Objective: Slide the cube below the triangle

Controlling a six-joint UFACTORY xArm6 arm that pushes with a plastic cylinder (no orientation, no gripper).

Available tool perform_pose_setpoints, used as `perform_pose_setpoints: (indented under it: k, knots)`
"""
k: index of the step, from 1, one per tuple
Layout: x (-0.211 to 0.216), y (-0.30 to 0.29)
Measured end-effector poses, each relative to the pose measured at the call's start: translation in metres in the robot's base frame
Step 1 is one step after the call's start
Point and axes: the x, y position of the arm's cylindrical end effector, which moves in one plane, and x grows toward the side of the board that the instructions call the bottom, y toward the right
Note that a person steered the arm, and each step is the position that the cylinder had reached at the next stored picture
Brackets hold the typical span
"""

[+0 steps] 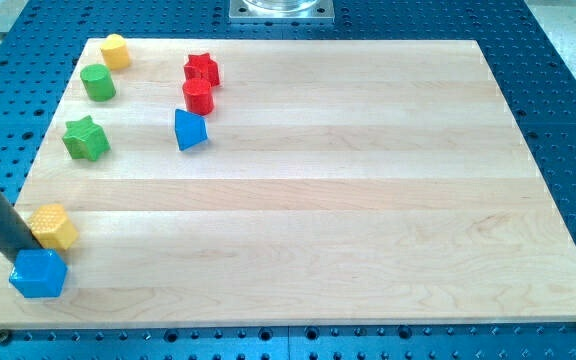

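Item: wooden board (298, 210), pale, bare across the centre and right of the frame; 8 blocks in all, every one in the left half.

Task status: barely begun. The blue cube (38, 273) sits at the lower left corner of the frame, near the board's bottom edge. The blue triangle (189, 130) lies in the upper left-centre, well apart from it. Judged outstanding: the whole slide rightward and somewhat upward, ending just beneath the triangle. The board between them looks clear.

Tool: dark rod entering from the left edge of the frame, slanting down to my tip (18, 262), which meets the cube's upper left side; contact looks likely, though the end is partly masked by the cube, so touching cannot be confirmed. No jaws or hand exist on this rig, so there is nothing to be apart, together or clamped.

Adjacent stock:
- yellow hexagonal block (54, 226), just above the cube and beside the rod.
- green star (86, 138), left.
- green cylinder (98, 82), upper left.
- yellow cylinder-like block (116, 51), top left.
- red star (202, 70) and red cylinder (198, 96), touching or nearly so, just above the triangle.

Containers: 0 present; nothing held in anything.
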Motion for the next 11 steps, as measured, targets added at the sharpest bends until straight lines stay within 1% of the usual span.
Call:
perform_pose_setpoints:
  k: [2, 3, 4, 5, 6, 7, 8, 9, 11]
  knots:
    - [0.041, 0.004]
    - [0.041, 0.028]
    - [0.019, 0.036]
    - [0.011, 0.023]
    - [0.020, -0.028]
    - [0.029, -0.030]
    - [0.053, -0.029]
    - [0.067, -0.010]
    - [0.063, 0.081]
